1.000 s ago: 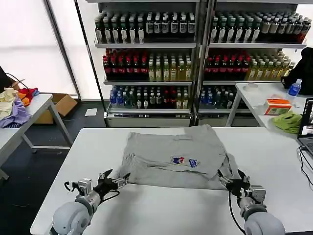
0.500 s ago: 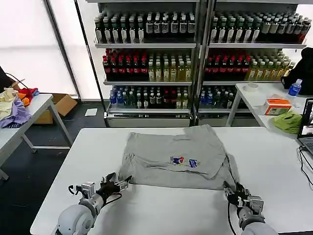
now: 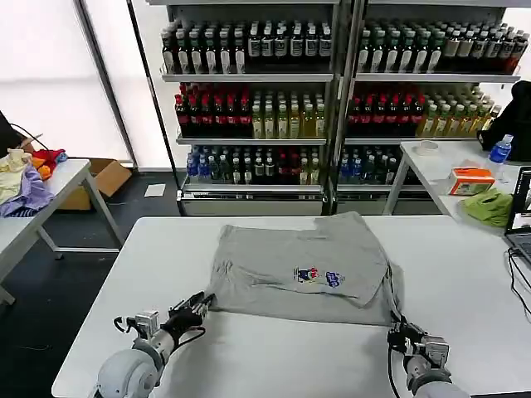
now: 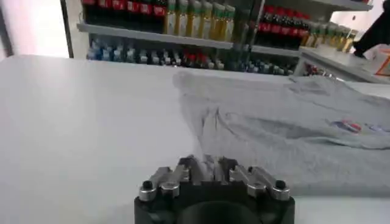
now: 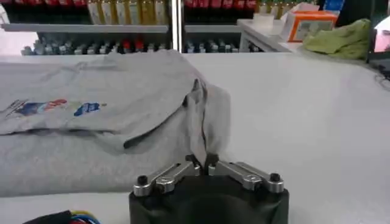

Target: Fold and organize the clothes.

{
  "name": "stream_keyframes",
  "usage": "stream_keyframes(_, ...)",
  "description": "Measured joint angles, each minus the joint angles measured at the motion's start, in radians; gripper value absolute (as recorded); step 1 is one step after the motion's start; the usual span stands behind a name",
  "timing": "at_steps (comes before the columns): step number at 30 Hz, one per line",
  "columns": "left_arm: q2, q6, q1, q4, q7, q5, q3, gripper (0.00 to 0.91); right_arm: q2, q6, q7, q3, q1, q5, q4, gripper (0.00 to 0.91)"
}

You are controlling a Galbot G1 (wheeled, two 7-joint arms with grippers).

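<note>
One of the clothes, a light grey shirt [image 3: 299, 265] with a small multicoloured chest print [image 3: 318, 276], lies folded flat on the white table [image 3: 465, 274]. My left gripper [image 3: 200, 303] is shut on the shirt's near left corner, low over the table; in the left wrist view the grey cloth [image 4: 292, 122] runs into the closed left gripper [image 4: 205, 163]. Pinching the near right corner is my right gripper [image 3: 397, 327], also shut. In the right wrist view a ridge of the shirt [image 5: 204, 115] rises from the right gripper [image 5: 202, 159].
A side table at the right carries a lime-green cloth [image 3: 488, 205], an orange box [image 3: 471, 180] and a water bottle [image 3: 499, 149]. A laptop [image 3: 523, 211] and cables sit at the table's right edge. Coloured garments [image 3: 25, 178] lie on a left table. Bottle shelves [image 3: 332, 83] stand behind.
Both grippers have come down and shut on the shirt's near corners. The shirt's near edge is about as straight as before and the cloth lies no flatter.
</note>
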Motion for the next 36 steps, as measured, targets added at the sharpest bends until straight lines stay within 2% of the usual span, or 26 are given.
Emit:
stream_keyframes(11, -0.011, -0.004, 0.161, -0.131, -0.017, 0.015, -0.052, 0.01, -0.038, 0.002, -0.042, 0.007, -0.092, 0.023, 0.106, 0.0)
stream_keyframes(26, -0.015, 0.041, 0.494, -0.391, -0.023, 0.055, -0.225, 0.01, -0.079, -0.002, -0.08, 0.097, -0.359, 0.039, 0.277, 0.0)
stream_keyframes(27, -0.017, 0.045, 0.512, -0.404, -0.023, 0.056, -0.236, 0.121, -0.077, -0.005, -0.08, 0.1, -0.368, 0.039, 0.284, 0.0)
stream_keyframes(28, -0.02, 0.048, 0.529, -0.417, -0.023, 0.058, -0.244, 0.705, -0.076, -0.007, -0.08, 0.101, -0.376, 0.039, 0.291, 0.0)
stream_keyframes(29, -0.024, 0.052, 0.545, -0.43, -0.024, 0.062, -0.252, 0.907, -0.074, -0.011, -0.079, 0.104, -0.384, 0.039, 0.297, 0.725)
stream_keyframes(30, -0.028, 0.054, 0.557, -0.443, -0.023, 0.067, -0.258, 0.907, -0.074, -0.014, -0.079, 0.108, -0.392, 0.039, 0.303, 0.907)
stream_keyframes(36, -0.04, 0.065, 0.609, -0.503, -0.024, 0.094, -0.302, 0.907, -0.075, -0.023, -0.074, 0.141, -0.418, 0.045, 0.329, 0.907)
